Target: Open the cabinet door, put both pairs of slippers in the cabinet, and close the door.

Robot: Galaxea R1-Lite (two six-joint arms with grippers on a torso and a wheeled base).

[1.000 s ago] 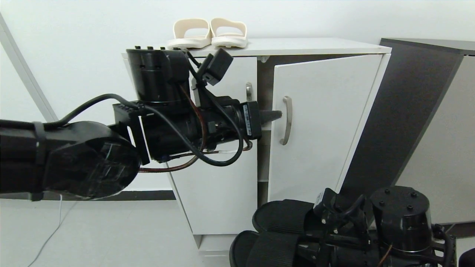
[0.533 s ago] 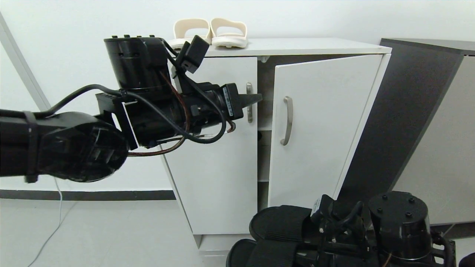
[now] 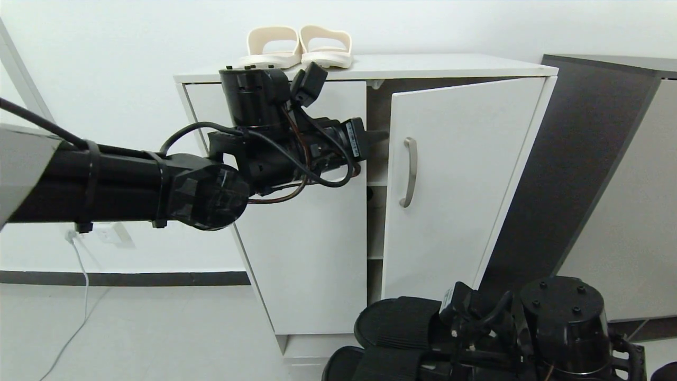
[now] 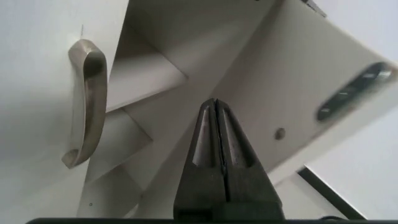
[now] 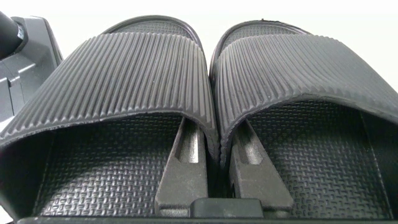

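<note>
The left gripper (image 3: 376, 138) is hanging level in front of the cabinet (image 3: 444, 65). Its jaws are pressing together on nothing, and the tip is pointing into the dark gap (image 3: 374, 227) between the doors. The left door (image 3: 307, 254) is looking closed, with its handle (image 4: 86, 106) just beside the tip. The cream slippers (image 3: 299, 46) are resting side by side on the cabinet top, above the left wrist. The right door (image 3: 455, 180) is standing slightly ajar, its handle (image 3: 408, 172) near the tip but apart from it. The narrow gap is showing shelf edges inside. A dark panel (image 3: 576, 159) is crowding the cabinet's right side. Low on the right, the right gripper (image 5: 216, 155) is clamping the black slippers (image 3: 399, 328) together, one finger inside each. The pair is hanging well below the left gripper, in front of the right door's lower part.
</note>
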